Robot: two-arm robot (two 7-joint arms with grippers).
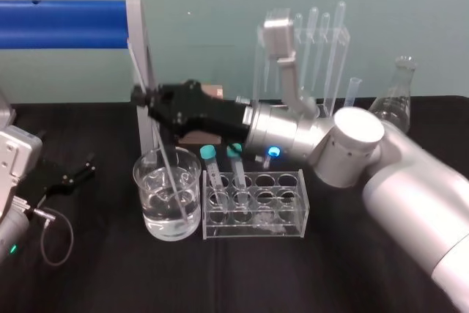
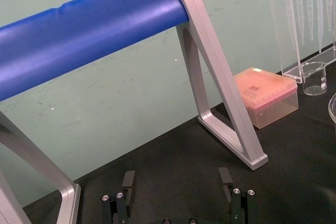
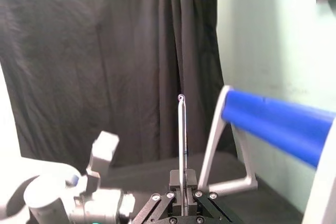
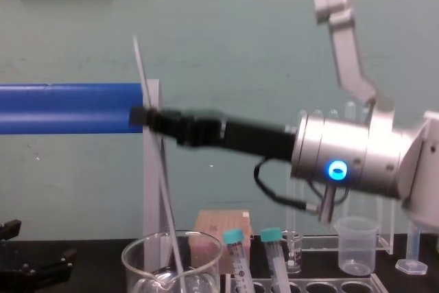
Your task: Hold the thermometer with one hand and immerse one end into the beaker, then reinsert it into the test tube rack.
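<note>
Where the head view looks down, we see the right gripper [image 1: 147, 100] clamped on the thermometer [image 1: 165, 157], its lower end dipped into the clear liquid in the beaker [image 1: 141, 196] — the rod is hard to trace through the glass. Just beside the beaker, the test tube rack [image 1: 286, 218] carries two teal-capped tubes [image 1: 214, 177] at its left end. In the left wrist view, the left gripper [image 2: 177, 178] sits parked, fingers spread, holding nothing. In the right wrist view, the rod rises from between pinched fingers [image 3: 176, 178]. In the chest view, the frame edge cuts off the beaker's base — and most of the rack.
</note>
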